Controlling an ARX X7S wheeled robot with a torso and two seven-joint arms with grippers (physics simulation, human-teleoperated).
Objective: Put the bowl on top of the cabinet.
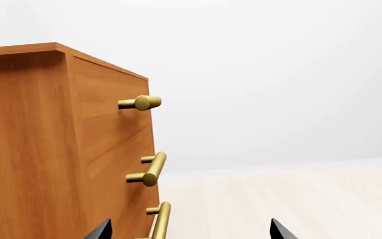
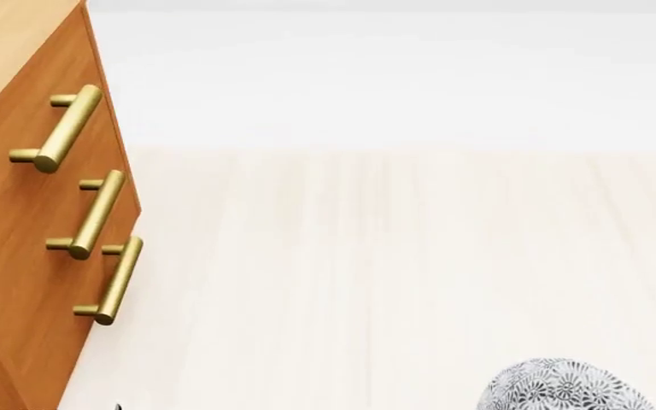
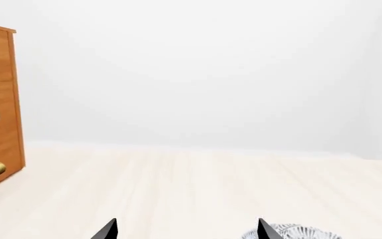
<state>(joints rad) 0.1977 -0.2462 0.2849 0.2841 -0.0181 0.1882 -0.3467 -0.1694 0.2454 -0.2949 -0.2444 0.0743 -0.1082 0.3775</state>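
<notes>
The bowl [image 2: 563, 387], white with a dense grey-black leaf pattern, rests on the pale floor at the lower right of the head view, cut off by the frame edge. In the right wrist view the bowl [image 3: 299, 232] lies just beyond one tip of my right gripper [image 3: 186, 232], which is open and empty. The cabinet [image 2: 20, 256] is orange-brown with brass bar handles [image 2: 98, 213] and fills the left side. My left gripper [image 1: 191, 233] is open and empty beside the cabinet [image 1: 38, 149], near its lowest handle [image 1: 160, 219].
A pale wooden floor [image 2: 396, 273] stretches from the cabinet to a white wall [image 2: 396, 77]. The cabinet's lighter top [image 2: 3, 43] shows at the upper left of the head view. Nothing else stands on the floor in view.
</notes>
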